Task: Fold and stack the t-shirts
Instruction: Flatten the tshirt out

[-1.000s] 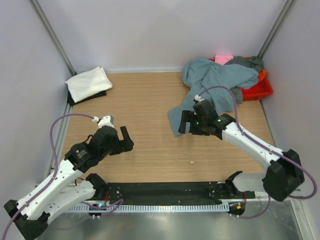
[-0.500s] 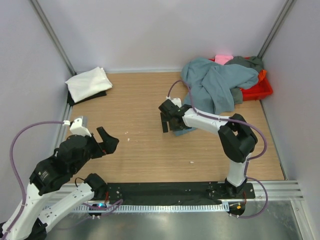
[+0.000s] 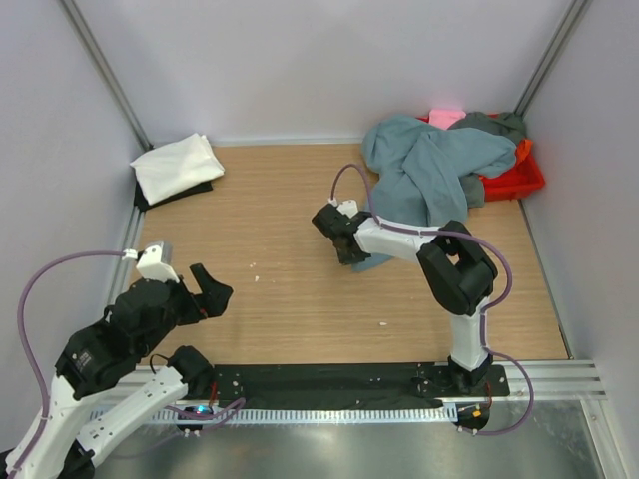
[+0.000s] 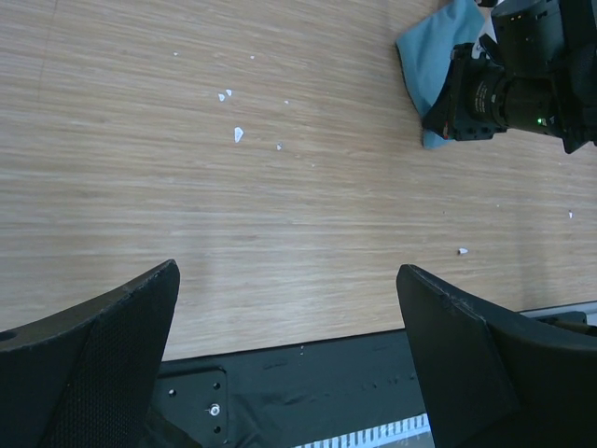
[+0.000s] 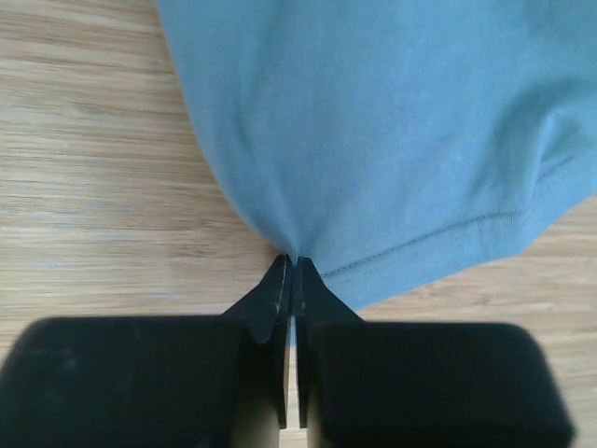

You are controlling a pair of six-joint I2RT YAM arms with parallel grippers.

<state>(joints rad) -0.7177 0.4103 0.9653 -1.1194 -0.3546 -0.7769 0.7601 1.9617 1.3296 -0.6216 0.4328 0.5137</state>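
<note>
Out of the red crate (image 3: 519, 183) spills the blue-grey t-shirt (image 3: 429, 170), its hem pinched in the clenched right gripper (image 5: 291, 269). Well away from the crate, the left gripper (image 4: 287, 280) hangs spread open.

You can pass over bare tabletop (image 3: 280, 200) between the white shirt (image 3: 178, 167), far left, and the blue-grey shirt (image 3: 429, 170), far right.
</note>
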